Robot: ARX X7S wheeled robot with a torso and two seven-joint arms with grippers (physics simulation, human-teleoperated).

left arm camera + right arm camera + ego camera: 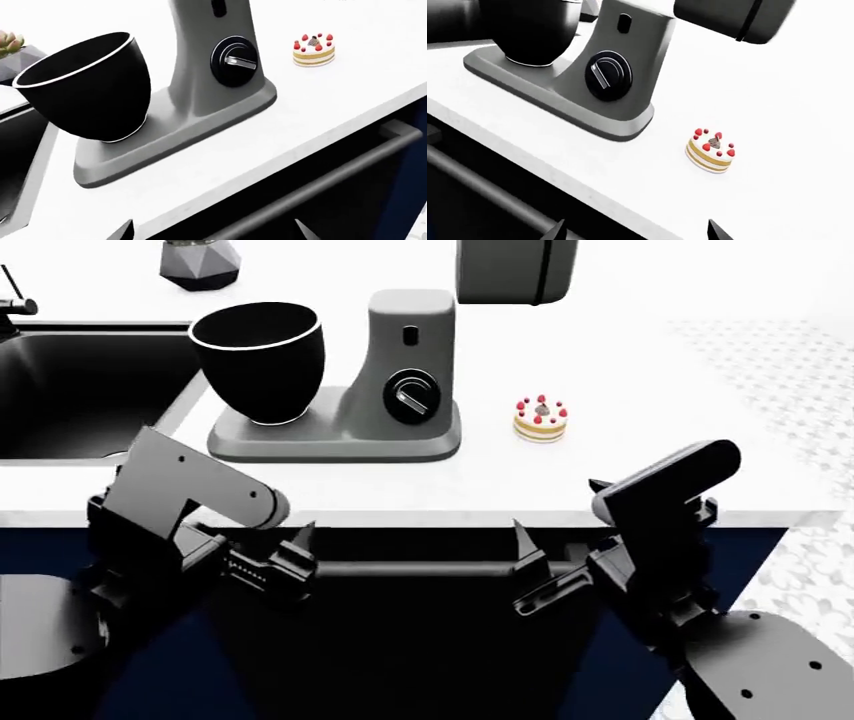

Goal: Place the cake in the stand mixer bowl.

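Both grippers [304, 540] [523, 540] gape empty; layered cake [541, 419] sits beside mixer base.

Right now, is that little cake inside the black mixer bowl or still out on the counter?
Out. The cake sits upright on the white counter, beside the mixer base, apart from the bowl.

Glossy black bowl [260, 360] with thin pale rim sitting on a matt grey, smooth plastic-looking mixer [387, 390] whose dial [411, 397] is showing shiny black with a metallic lever, all resting on a smooth white faintly speckled stone-like counter [641, 390] beside a matt black sink [80, 390].
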